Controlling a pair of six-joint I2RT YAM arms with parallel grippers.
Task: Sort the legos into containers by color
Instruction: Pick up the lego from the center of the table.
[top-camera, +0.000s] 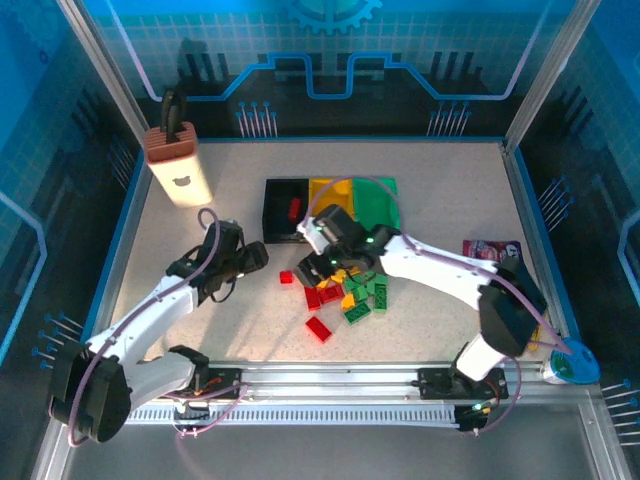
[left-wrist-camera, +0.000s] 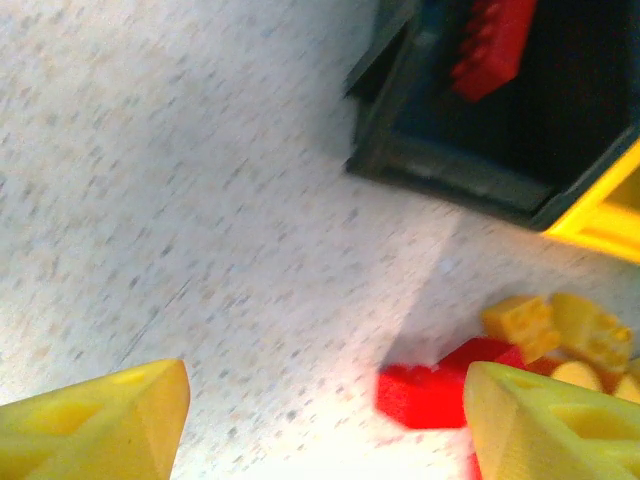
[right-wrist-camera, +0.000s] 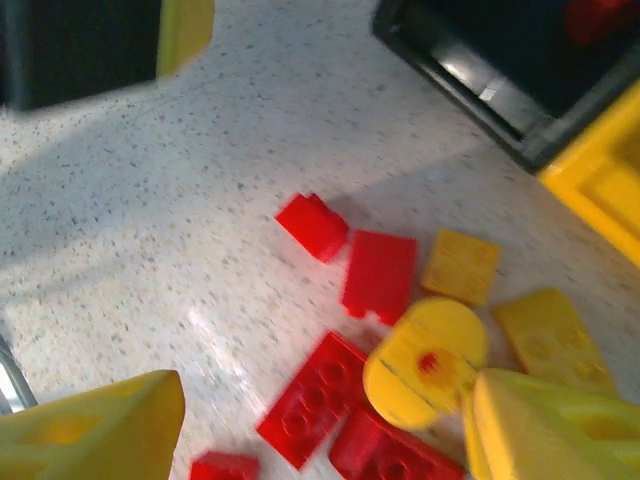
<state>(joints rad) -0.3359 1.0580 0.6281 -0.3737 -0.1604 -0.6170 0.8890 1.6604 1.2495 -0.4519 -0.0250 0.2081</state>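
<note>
Yellow fingers of the right gripper stand wide apart at the bottom of its wrist view, with nothing between them; below lie red legos and yellow ones flat on the table; a rounded yellow piece sits just beside one finger; the black bin and the yellow bin touch at the upper right. Over on the other side the left gripper is also spread and empty, hovering above bare table near the black bin, which holds a red brick; a loose red brick lies near one of its fingers. From above, the pile lies just in front of the three bins, with the green bin at the right end.

The step in hand looks like picking the next brick. It is best to choose one at the pile's edge; set the fingers across its short sides; come straight down so neighbours are not nudged; close only once it is centred. Red appears to belong in the black bin.
</note>
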